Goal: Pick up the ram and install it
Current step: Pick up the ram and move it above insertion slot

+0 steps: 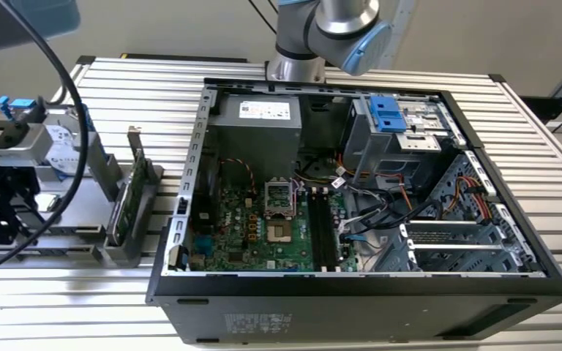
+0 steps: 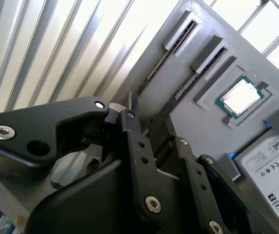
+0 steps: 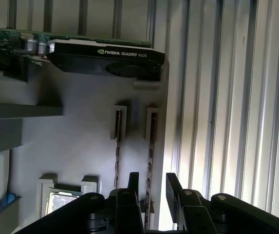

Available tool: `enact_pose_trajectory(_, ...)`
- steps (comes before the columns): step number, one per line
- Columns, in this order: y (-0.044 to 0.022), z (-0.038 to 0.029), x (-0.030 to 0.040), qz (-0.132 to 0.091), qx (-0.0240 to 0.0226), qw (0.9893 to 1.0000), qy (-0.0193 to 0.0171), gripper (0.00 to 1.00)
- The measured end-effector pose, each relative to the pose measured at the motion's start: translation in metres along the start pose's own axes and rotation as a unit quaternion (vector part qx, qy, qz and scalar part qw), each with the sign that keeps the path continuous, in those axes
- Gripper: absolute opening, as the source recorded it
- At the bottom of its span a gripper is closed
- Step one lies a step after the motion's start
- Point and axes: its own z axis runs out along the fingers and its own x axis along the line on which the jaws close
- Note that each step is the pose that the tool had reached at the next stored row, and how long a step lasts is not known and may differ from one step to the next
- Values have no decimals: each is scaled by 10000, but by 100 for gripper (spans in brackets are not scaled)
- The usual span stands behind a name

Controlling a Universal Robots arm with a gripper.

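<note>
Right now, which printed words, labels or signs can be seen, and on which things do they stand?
Graphics card: white lettering on its black cover.
Hard drive: white label, print too small to read.
Power supply: white label, too small.
Case side: sticker, too small.

Black screw-studded pincer, silver-blue arm

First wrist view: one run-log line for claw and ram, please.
stage: pre-grasp | claw: open, straddling ram | ram: on edge in grey holder slot | installed: no
</note>
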Motion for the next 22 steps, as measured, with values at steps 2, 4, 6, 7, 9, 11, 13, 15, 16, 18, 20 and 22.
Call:
enact_pose_trajectory(2, 0, 8, 0, 0, 0, 10000, -5, 100)
enact_pose_trajectory(4, 0, 16, 1, 0, 0, 10000, -10, 100)
enact_pose_trajectory(6, 0, 24, 1, -1, 1, 10000, -16, 100)
enact_pose_trajectory(7, -1, 28, 1, -1, 1, 10000, -18, 100)
enact_pose_trajectory(9, -1, 37, 2, -1, 1, 10000, -24, 100)
enact_pose_trajectory(11, -1, 46, 2, -1, 1, 10000, -27, 100)
enact_pose_trajectory(13, -2, 61, 3, -1, 1, 10000, -28, 100)
enact_pose_trajectory(15, -2, 78, 4, -1, 1, 10000, -30, 100)
enact_pose_trajectory(16, -3, 87, 4, -1, 1, 10000, -31, 100)
enact_pose_trajectory(18, -5, 103, 5, -1, 2, 10000, -33, 100)
enact_pose_trajectory(20, -6, 117, 6, -1, 2, 10000, -35, 100)
enact_pose_trajectory(22, -7, 128, 7, -1, 2, 10000, -36, 100)
